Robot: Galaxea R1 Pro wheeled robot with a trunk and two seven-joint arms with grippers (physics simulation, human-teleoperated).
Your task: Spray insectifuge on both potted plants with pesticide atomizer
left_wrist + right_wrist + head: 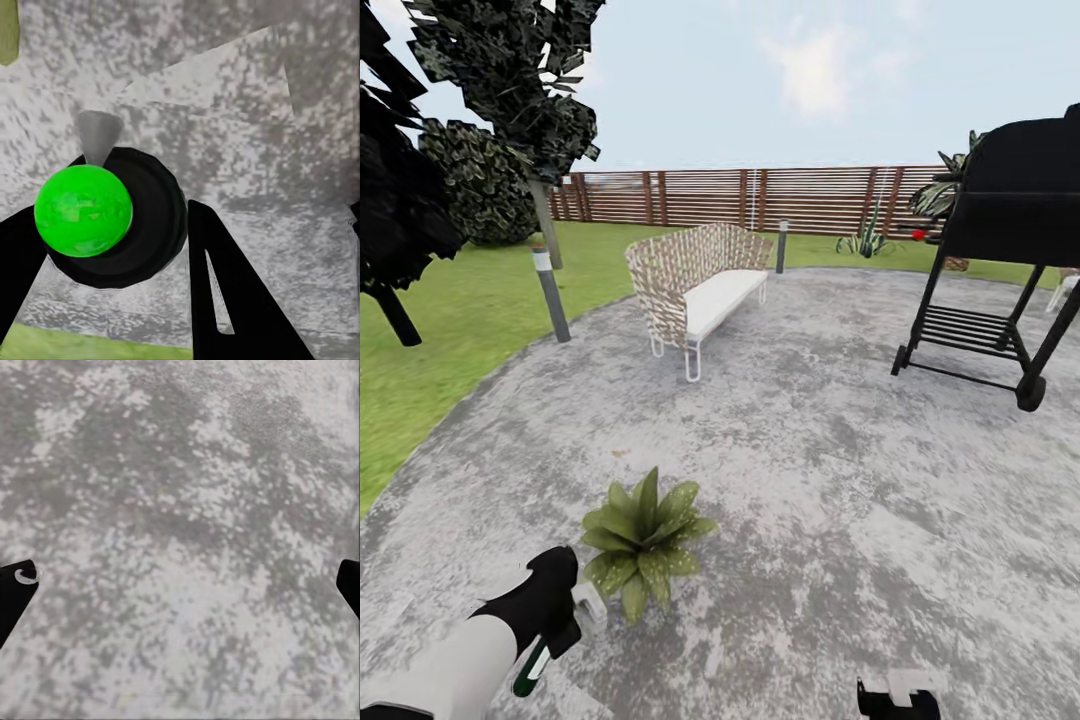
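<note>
Head view, lower left: left gripper (pixel 565 620) clamped on the pesticide atomizer (pixel 532 668), its pale head (pixel 590 606) just beside a potted plant (pixel 643 540) on the grey patio (pixel 810 480). Left wrist view: atomizer (pixel 105 217) sits betw. the fingers (pixel 232 292). Bottom edge, right of centre: right gripper (pixel 898 697); right wrist view shows its fingertips (pixel 15 592) spread wide, empty. Mid-frame: wicker bench (pixel 695 285); right: black grill (pixel 1010 230). Far: slatted fence (pixel 760 198).

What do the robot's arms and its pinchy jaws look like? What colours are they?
The left arm has a smooth, rounded white shell that turns into a black wrist section near the left gripper. In the wrist views, the jaws are flat black wedges, and one left finger has a long narrow slot cut through it. The right gripper looks black with a pale grey block on top. No cables or markings are visible.
</note>
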